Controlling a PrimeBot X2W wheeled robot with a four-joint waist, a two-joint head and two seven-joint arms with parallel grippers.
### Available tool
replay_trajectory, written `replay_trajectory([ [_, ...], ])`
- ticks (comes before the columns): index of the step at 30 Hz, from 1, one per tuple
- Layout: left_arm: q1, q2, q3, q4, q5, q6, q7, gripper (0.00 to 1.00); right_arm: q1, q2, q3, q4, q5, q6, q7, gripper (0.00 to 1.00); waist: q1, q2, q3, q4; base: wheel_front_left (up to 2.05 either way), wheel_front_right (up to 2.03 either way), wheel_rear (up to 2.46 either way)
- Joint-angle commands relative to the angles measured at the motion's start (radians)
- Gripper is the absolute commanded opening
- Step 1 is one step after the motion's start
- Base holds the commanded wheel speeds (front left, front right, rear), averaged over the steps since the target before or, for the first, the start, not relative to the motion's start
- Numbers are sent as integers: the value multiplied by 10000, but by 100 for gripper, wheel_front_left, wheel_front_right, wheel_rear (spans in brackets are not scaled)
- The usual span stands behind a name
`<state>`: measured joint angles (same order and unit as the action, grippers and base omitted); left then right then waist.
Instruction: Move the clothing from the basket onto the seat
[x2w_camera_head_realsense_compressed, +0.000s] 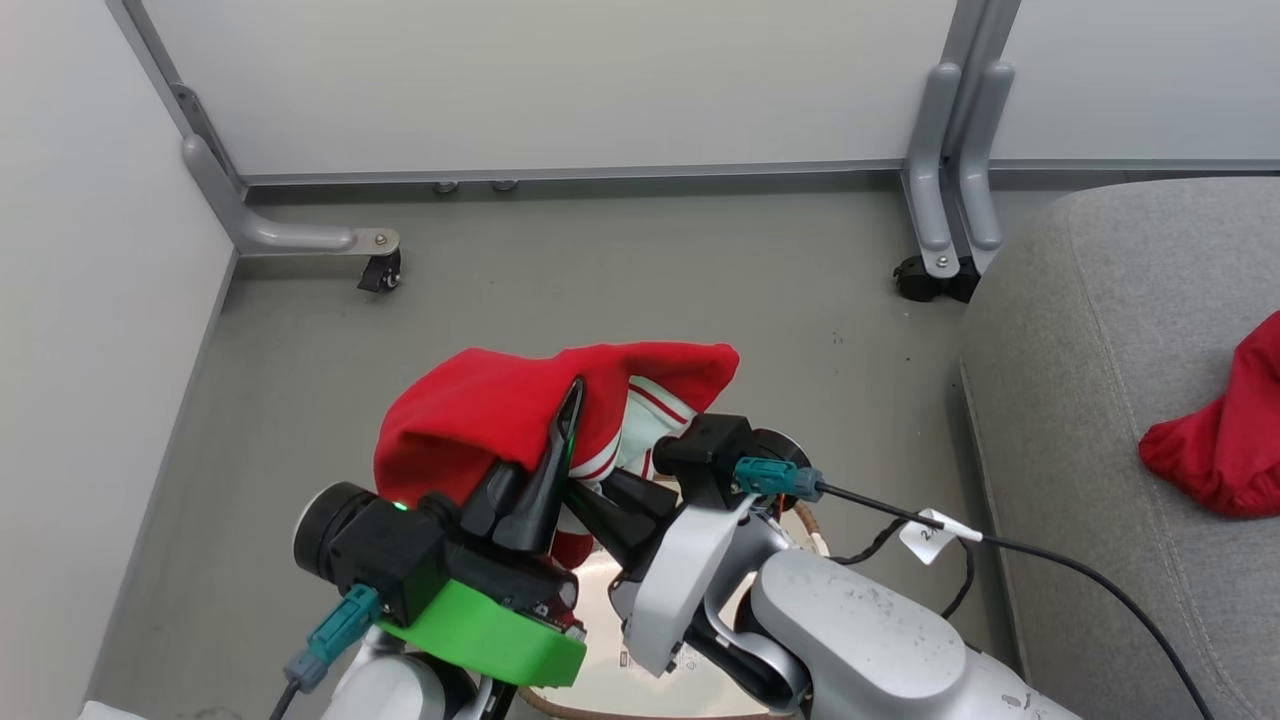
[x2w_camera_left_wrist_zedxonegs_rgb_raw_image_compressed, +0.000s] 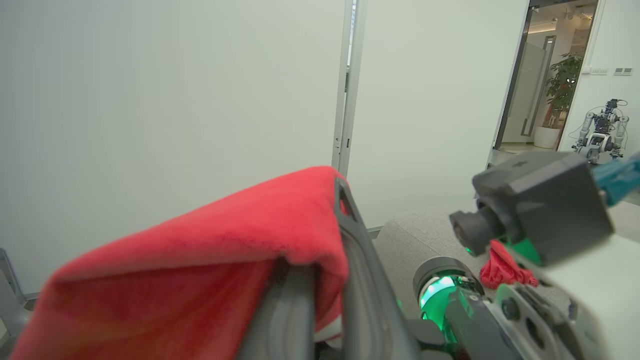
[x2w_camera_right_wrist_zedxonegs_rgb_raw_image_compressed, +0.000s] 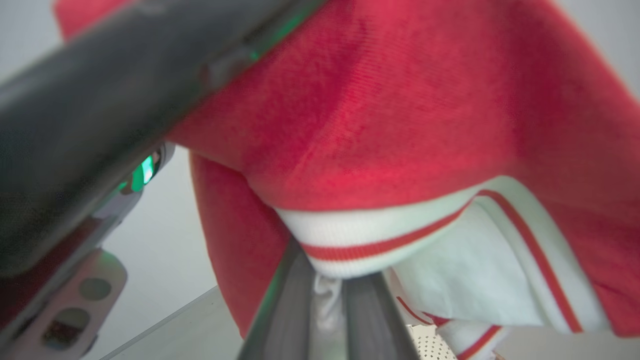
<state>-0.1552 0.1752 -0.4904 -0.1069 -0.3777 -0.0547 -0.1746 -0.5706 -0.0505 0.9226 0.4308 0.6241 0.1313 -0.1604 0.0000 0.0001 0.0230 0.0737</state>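
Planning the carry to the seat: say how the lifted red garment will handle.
Probably floppy: the red garment drapes over the left gripper and sags on both sides. Likely light, since a pinch holds it. Its loose white striped cuff may snag.
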Motion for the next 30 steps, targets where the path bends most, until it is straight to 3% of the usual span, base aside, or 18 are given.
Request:
replay_trajectory([
  [1,-57,44,-22,-23,-62,24,-43,0,-149,1,35,54,104,-11,-72,0,0,-1,-2,-4,0,0,0],
  [10,-34,103,-82,2,-96,93,-5,0,-289,2,111,182,279,-11,-196,0,0,-1,-62,-10,0,0,0],
  [11,-35,108,-85,0,-96,107,-3,9,-300,2,120,197,285,-11,-213,0,0,-1,-70,-12,0,0,0],
  [13,-27,106,-60,-4,-51,159,-57,67,-310,2,128,221,333,-11,-244,0,0,-1,-92,-11,0,0,0],
  [14,-29,102,-43,-17,-2,205,-98,100,-311,2,139,227,340,-11,-260,0,0,-1,-96,-11,0,0,0],
  [22,278,320,442,179,60,672,-318,100,-409,0,-275,381,212,-11,-548,0,0,-1,-94,1,0,0,0],
  [30,900,912,1487,704,-108,1301,-550,100,-361,2,-1361,707,-201,-11,-736,0,0,-1,-143,76,0,0,0],
])
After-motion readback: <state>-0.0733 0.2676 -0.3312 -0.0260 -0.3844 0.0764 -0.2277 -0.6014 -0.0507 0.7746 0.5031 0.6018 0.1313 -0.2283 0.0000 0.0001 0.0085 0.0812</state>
